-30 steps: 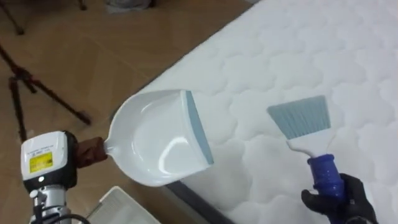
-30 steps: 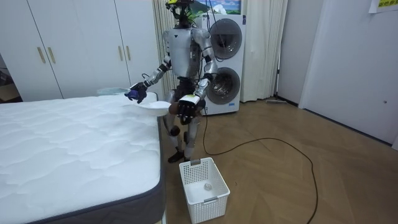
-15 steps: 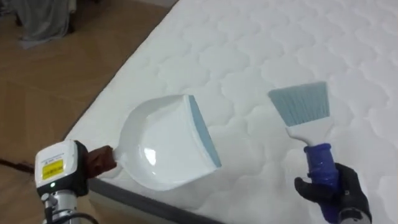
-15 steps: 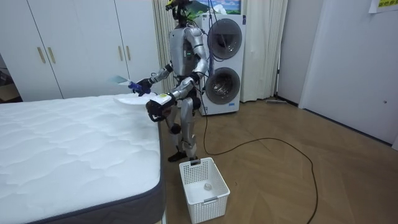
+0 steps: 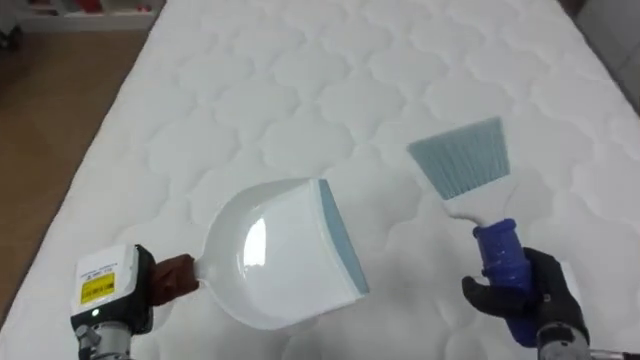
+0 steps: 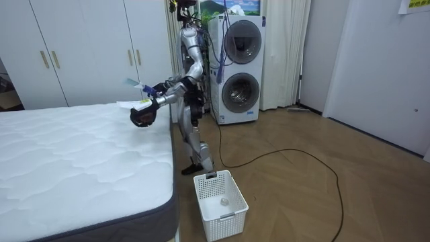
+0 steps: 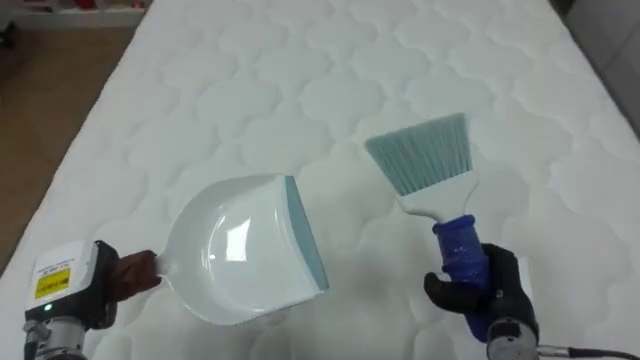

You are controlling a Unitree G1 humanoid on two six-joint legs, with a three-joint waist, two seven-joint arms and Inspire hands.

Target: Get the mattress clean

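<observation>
Over the last second the robot has turned from the floor side to face the bed point(image 5: 300, 80). In the room view it now stands at the mattress's edge, by the corner nearest the washing machines point(image 6: 238, 67), with its trunk leaning forward and both arms stretched over the quilting. A second ago my head camera still showed the edge of the bed, the wooden floor and a corner of the white basket point(image 6: 225, 225). Now I look almost wholly at mattress, which is the camera swinging round with the body.

The tools themselves have kept their places relative to each other. My left hand point(image 5: 146, 285) is closed round the dustpan's handle, and the dustpan point(image 5: 280, 255) has come from over the floor to over the bed, its blue-grey lip facing the brush. My right hand point(image 5: 530, 295) is wrapped round the blue grip of the brush point(image 5: 475, 205), bristles pointing up the bed and away from me, apart from the pan. Both hang well above the cover, and the pan's underside is not touching.

I judge the approach finished and the sweeping not yet begun. If there is litter on the quilting, it is too small for me to make out. Next I would lower the pan's lip flat to the cover and draw the bristles towards it.
</observation>
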